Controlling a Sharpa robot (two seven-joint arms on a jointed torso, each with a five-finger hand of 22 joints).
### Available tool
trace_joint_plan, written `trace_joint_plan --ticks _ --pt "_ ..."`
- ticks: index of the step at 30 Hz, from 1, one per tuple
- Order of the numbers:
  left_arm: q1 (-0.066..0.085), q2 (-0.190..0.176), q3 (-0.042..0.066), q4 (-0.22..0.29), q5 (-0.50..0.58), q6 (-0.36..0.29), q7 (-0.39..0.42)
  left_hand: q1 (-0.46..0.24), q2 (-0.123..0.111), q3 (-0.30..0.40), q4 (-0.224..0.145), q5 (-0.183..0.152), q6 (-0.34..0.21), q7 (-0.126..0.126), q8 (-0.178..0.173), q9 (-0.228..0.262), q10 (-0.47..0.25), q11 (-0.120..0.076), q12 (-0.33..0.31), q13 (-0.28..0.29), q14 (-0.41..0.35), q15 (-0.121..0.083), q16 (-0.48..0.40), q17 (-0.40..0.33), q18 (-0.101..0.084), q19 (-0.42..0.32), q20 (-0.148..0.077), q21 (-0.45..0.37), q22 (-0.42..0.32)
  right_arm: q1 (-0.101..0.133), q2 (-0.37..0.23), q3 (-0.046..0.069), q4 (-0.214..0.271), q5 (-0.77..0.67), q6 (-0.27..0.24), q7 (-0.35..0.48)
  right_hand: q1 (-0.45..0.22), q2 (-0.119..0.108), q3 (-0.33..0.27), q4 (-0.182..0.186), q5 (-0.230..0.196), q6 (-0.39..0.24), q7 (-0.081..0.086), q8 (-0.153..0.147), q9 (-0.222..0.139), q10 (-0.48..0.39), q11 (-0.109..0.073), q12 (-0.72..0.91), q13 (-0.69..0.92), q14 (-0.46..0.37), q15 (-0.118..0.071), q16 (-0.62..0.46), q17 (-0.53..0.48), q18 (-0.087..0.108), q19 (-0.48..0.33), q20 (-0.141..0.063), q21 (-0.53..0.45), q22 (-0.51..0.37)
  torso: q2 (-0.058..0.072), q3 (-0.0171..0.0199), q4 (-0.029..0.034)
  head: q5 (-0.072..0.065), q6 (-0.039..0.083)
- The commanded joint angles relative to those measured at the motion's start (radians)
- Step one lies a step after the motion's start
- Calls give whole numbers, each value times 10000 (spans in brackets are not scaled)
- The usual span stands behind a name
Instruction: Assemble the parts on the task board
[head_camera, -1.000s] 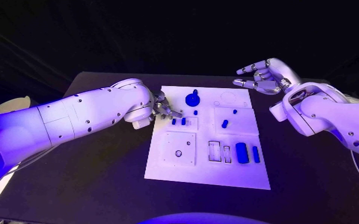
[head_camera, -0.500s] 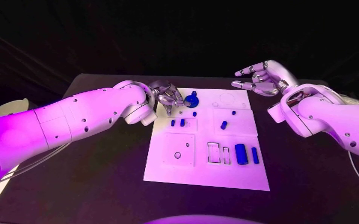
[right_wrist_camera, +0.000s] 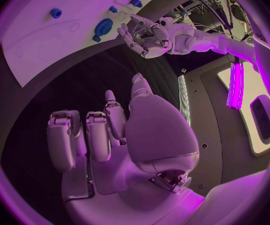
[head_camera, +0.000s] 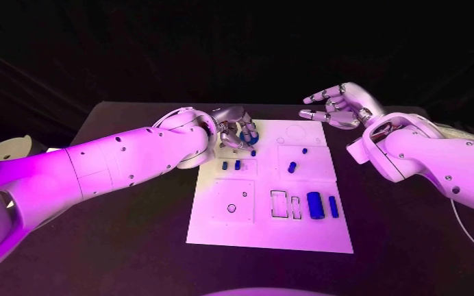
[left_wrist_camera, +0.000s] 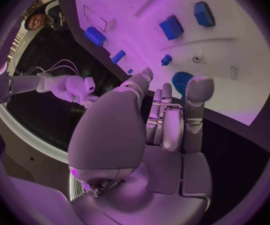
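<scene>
left hand (head_camera: 237,131) over the task board (head_camera: 257,231) – apparently empty

Task board (head_camera: 266,231): smooth, matt, flat plate that looks like hard plastic, with shallow recesses cut cleanly into it.
Parts (head_camera: 315,205): solid blue pieces, plastic in look, smooth with a faint sheen (the round one (left_wrist_camera: 184,80) has a ribbed or toothed rim).
Table (head_camera: 129,241): black, matt, dull top; material cannot be told.
Left hand (head_camera: 237,131) and right hand (head_camera: 335,106): silvery, metal-look shells with satin gloss and darker seams.
Arms (head_camera: 109,166): white, glossy, smooth casing, dotted with small dark screw holes.
</scene>
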Motion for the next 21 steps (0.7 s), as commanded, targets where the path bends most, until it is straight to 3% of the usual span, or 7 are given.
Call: trace_joint_plan --ticks 1,5,14,21 --pt "-7 191 -15 -181 -1669 149 386 -109 -5 -82 -24 -34 123 -116 -291 -195 46 -76 -264 -258 481 -127 279 276 -176 170 -83 501 491 -12 31 1 -5 -35 135 72 -39 22 -69 -1 -50 17 -36 25 12 7 -33 -2 109 854 36 -24 1664 83 523 44 -46 1770 12 6 -12 -8 27" --pt "-36 414 -31 -423 -1982 398 332 -117 53 -58 -99 -29 505 -197 -585 -372 297 -131 -664 -594 547 -252 325 245 -245 338 -218 897 884 -15 46 1 -13 -35 138 74 -39 22 -69 -1 -50 17 -36 25 12 7 -33 -2 109 854 36 -24 1664 83 523 44 -46 1770 25 1 -20 -20 49" --pt "-87 692 -44 -733 -2252 690 210 -193 106 36 -164 -36 978 -172 -903 -544 750 -117 -1139 -941 558 -202 248 -5 -292 454 -191 1085 1084 -17 57 1 0 -35 144 85 -39 22 -69 -1 -50 17 -36 25 12 7 -33 -2 109 854 36 -24 1664 83 523 44 -46 1770 15 19 -20 -22 17" --pt "-94 770 -45 -765 -2282 929 71 -197 158 99 -210 -44 1189 -188 -1021 -598 961 -131 -1348 -1065 569 -209 272 -35 -281 474 -192 1060 1069 -18 65 1 12 -35 139 96 -39 22 -69 -1 -50 17 -36 25 12 7 -33 -2 109 854 36 -24 1664 83 523 44 -46 1770 3 8 -3 -29 9"
